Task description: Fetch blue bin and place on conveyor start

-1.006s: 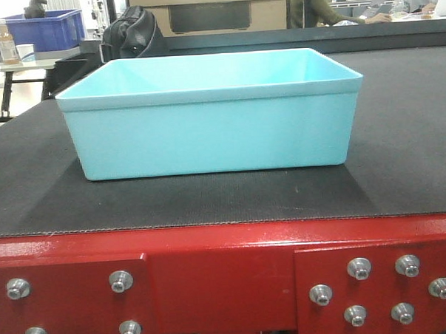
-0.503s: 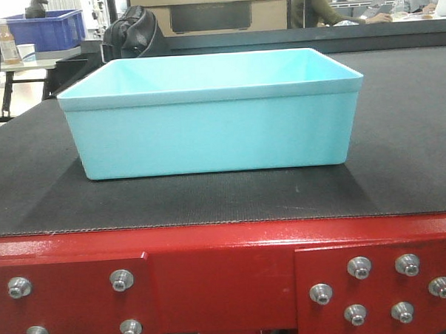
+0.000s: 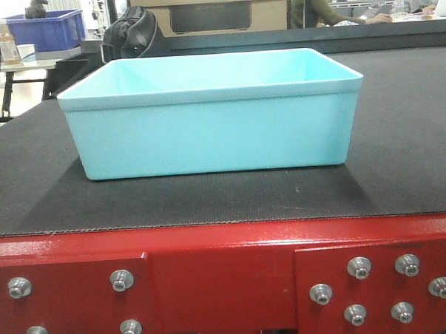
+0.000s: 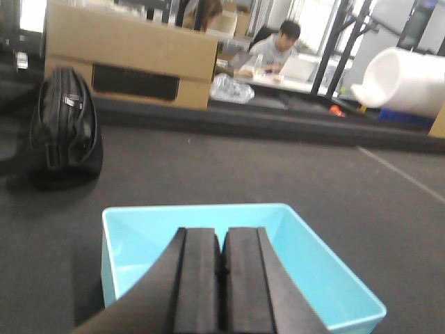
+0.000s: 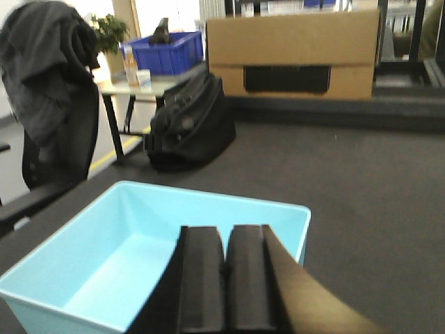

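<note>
The blue bin [image 3: 206,131], a pale cyan tub, stands upright and empty on the black belt [image 3: 399,130], close behind the red bolted frame [image 3: 220,263] of the conveyor start. No gripper shows in the front view. In the left wrist view my left gripper [image 4: 222,235] is shut, pads together with nothing between them, over the bin [image 4: 139,243] near its close wall. In the right wrist view my right gripper [image 5: 226,231] is likewise shut and empty over the bin [image 5: 104,257]. The fingers hide the bin's nearest wall in both wrist views.
A black bag [image 4: 66,129] lies at the belt's far edge. A cardboard box [image 5: 292,56] stands behind it. A royal-blue bin [image 3: 43,30] sits on a side table to the left, near a chair with a dark jacket [image 5: 49,90]. People sit at desks [image 4: 278,45] beyond.
The bin stays where it was on the belt. The front view has shifted by only a few pixels.
</note>
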You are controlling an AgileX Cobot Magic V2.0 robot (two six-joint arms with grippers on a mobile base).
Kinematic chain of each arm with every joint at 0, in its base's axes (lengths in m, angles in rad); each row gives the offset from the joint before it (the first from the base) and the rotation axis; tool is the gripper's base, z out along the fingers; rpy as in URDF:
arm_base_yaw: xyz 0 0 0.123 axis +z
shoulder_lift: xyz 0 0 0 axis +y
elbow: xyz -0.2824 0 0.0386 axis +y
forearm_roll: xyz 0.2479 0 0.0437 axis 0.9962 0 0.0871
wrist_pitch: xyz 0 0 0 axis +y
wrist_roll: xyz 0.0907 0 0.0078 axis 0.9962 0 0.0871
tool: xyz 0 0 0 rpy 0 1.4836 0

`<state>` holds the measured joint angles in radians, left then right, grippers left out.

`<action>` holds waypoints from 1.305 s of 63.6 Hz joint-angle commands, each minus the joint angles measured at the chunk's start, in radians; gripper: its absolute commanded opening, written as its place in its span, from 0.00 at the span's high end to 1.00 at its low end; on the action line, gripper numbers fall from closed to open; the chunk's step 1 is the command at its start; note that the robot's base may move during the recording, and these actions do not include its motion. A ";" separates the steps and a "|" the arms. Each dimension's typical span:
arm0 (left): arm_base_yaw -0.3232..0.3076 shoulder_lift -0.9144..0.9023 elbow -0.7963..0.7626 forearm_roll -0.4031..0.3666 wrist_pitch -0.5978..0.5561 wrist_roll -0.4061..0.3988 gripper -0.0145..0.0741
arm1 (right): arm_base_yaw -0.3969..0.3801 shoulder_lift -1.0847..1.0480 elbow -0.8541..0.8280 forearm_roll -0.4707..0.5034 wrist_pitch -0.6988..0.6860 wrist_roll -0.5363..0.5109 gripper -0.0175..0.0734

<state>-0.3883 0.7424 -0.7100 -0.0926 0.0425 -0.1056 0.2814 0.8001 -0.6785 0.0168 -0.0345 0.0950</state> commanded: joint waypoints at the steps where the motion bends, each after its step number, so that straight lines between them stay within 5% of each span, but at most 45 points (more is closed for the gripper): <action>1: -0.006 -0.043 0.002 0.008 -0.016 0.002 0.96 | -0.002 -0.041 0.000 -0.002 -0.026 -0.007 0.99; 50: -0.006 -0.079 0.002 0.008 -0.052 0.002 0.96 | -0.002 -0.097 0.004 -0.002 -0.026 -0.007 0.99; 59: -0.006 -0.079 0.002 0.008 -0.054 0.002 0.96 | -0.086 -0.158 0.092 -0.002 -0.047 -0.124 0.99; 71: -0.006 -0.079 0.002 0.008 -0.054 0.002 0.96 | -0.246 -0.362 0.312 0.000 -0.033 -0.124 0.99; 83: -0.006 -0.079 0.002 0.008 -0.054 0.002 0.96 | -0.317 -0.553 0.495 0.000 -0.033 -0.124 0.99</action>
<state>-0.3883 0.6713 -0.7100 -0.0888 0.0111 -0.1056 -0.0163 0.3109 -0.2419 0.0168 -0.0448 -0.0186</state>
